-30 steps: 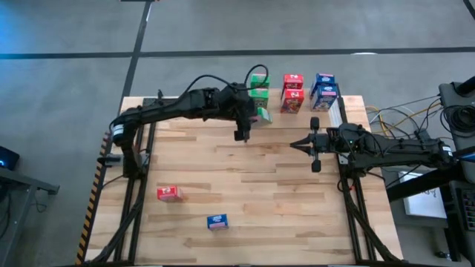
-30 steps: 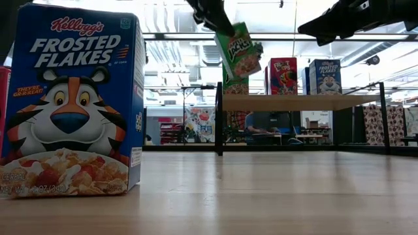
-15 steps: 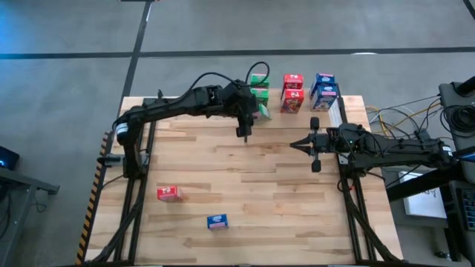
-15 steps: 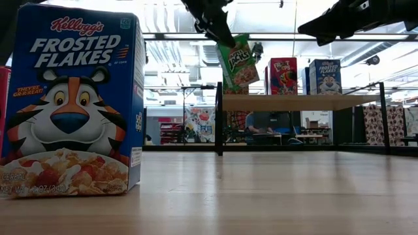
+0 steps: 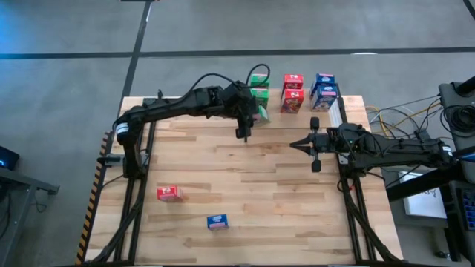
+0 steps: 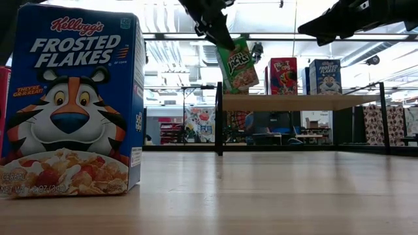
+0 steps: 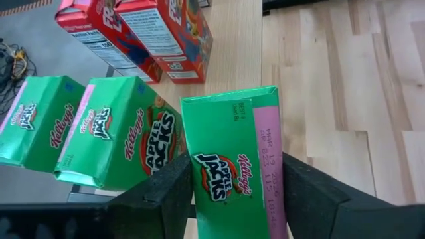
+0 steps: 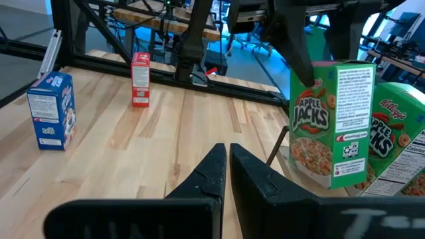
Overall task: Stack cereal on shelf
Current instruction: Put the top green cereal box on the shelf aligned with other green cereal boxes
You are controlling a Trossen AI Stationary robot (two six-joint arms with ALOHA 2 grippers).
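Green Apple Jacks box, tilted

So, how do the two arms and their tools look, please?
Both arms are black and jointed. The left arm carries a thin black cable looping above it. Each tool, left tool and right tool, ends in two dark, wedge-shaped fingers.
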